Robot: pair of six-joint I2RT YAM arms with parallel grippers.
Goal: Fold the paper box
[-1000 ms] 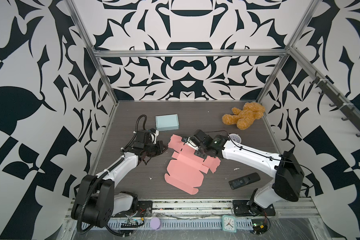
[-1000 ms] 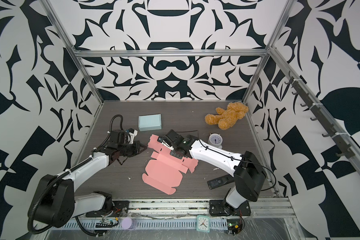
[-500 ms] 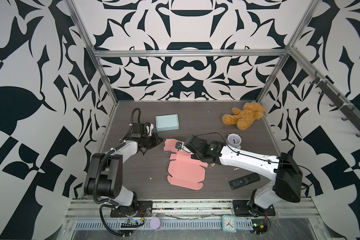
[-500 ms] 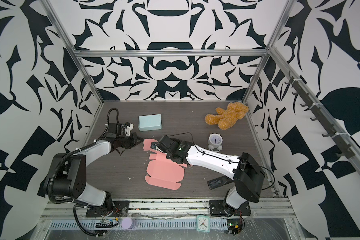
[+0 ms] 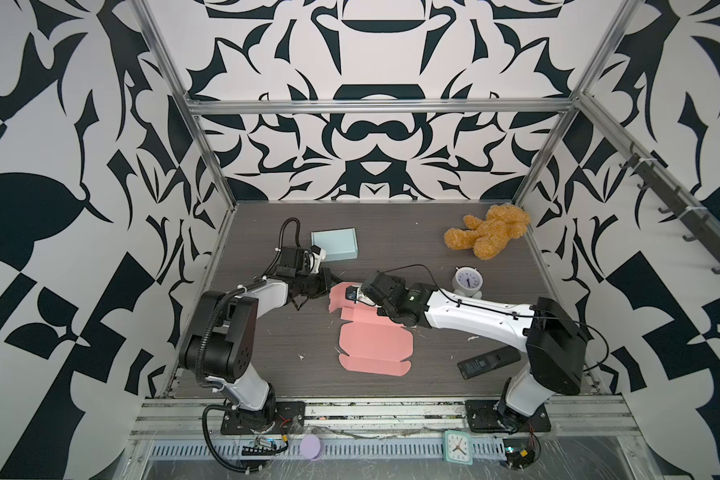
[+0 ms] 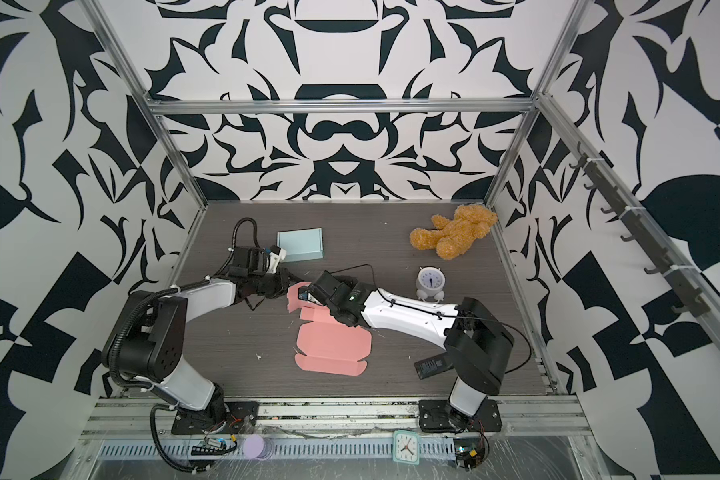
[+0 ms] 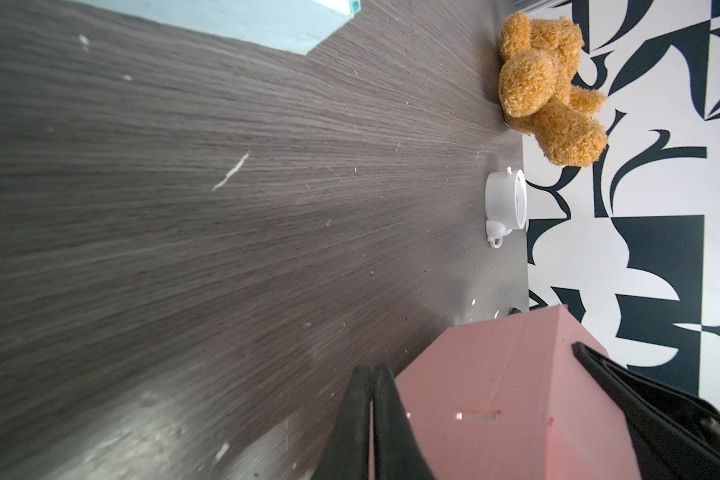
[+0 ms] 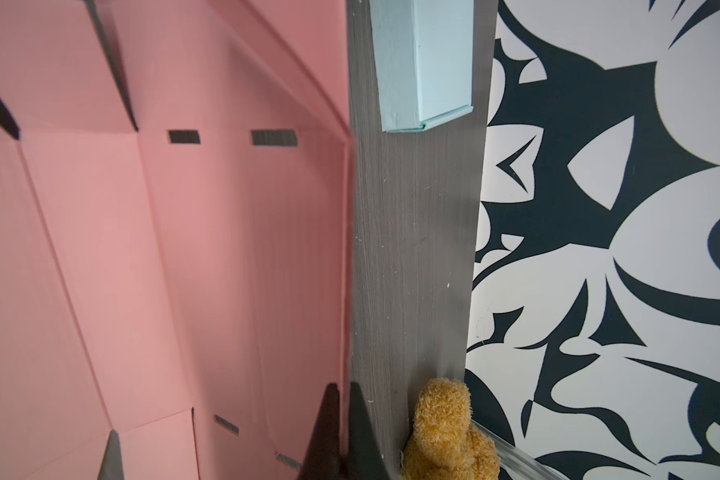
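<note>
Paper box [image 5: 375,340] — one pink sheet on the tabletop [image 5: 267,340], far flap raised. Right fingers [image 8: 327,428] clamp its edge; left fingers [image 7: 356,415] pressed together beside it. One blue box [image 5: 334,244], one teddy bear [image 5: 489,232], one white alarm clock [image 5: 467,283], one remote [image 5: 488,363].

We see the fingers [image 8: 360,440] pinched on the edge of the pink paper box [image 8: 184,249], a teddy bear [image 8: 445,432] just beside them, a blue box [image 8: 420,62] well ahead on the surface [image 8: 412,249].

Paper box [image 5: 375,340], in the jaws of the black right gripper [image 8: 341,390]: plain pink. Small box [image 5: 334,245] beyond the jaws: pale blue. Bear [image 5: 489,230]: golden-brown. Clock [image 5: 466,282]: white. Remote [image 5: 489,362]: black. Table [image 5: 292,324]: dark grey woodgrain. Walls [image 5: 371,158]: white, black leaf pattern. Arms [image 5: 474,320]: white, black joints.
</note>
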